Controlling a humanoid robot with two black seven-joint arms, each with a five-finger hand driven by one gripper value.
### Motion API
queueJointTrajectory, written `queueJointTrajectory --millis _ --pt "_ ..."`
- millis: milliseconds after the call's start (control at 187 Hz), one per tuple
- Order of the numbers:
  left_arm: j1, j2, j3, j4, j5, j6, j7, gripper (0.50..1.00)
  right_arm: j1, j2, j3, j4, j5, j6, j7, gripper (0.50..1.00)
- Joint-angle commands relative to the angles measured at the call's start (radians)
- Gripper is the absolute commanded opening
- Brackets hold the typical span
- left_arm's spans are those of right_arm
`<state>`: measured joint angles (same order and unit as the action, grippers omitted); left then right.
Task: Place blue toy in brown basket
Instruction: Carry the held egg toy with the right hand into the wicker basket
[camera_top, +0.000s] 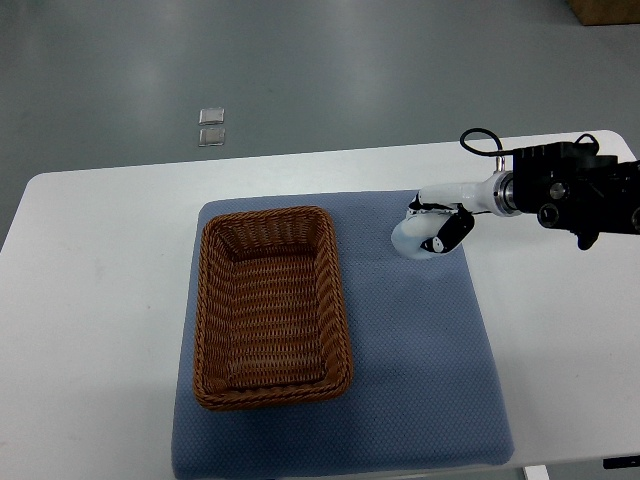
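Right hand (432, 232), right of centre, fingers curled downward, holding the pale blue toy. Carry leftward, releasing low over the empty brown woven wicker basket (272, 305).

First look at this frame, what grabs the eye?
The brown basket, empty, sits on the left half of a blue mat that covers the middle of the white table. Next comes the right hand, reaching in from the right edge to the mat's far right corner, fingers curled down at the mat. The pale blue toy can be made out, sticking out from the hand's fingers.
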<state>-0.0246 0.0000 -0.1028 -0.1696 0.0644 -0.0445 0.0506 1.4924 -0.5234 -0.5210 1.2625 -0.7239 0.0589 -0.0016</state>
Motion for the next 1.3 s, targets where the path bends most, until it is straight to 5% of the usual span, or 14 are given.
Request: queueJointTrajectory --millis 0,209,594,1017,1295 --pt "0.0 0.0 0.0 -0.001 0.0 0.0 0.0 1.0 0.074 -0.021 0.003 0.048 0.008 0.022 -0.002 0.5" --pt "0.0 0.0 0.0 0.001 0.0 0.0 0.0 1.0 0.186 0.008 0.004 0.066 0.058 0.048 -0.002 0.5" --pt "0.0 0.0 0.0 -0.001 0.0 0.0 0.0 1.0 0.259 0.266 0.004 0.029 0.251 0.044 0.006 0.5" --pt "0.0 0.0 0.0 -0.001 0.0 0.0 0.0 1.0 0.135 0.52 0.006 -0.072 0.276 -0.036 0.02 0.5" --pt "0.0 0.0 0.0 0.001 0.0 0.0 0.0 1.0 0.048 0.523 -0.001 -0.163 0.264 -0.054 0.021 0.511"
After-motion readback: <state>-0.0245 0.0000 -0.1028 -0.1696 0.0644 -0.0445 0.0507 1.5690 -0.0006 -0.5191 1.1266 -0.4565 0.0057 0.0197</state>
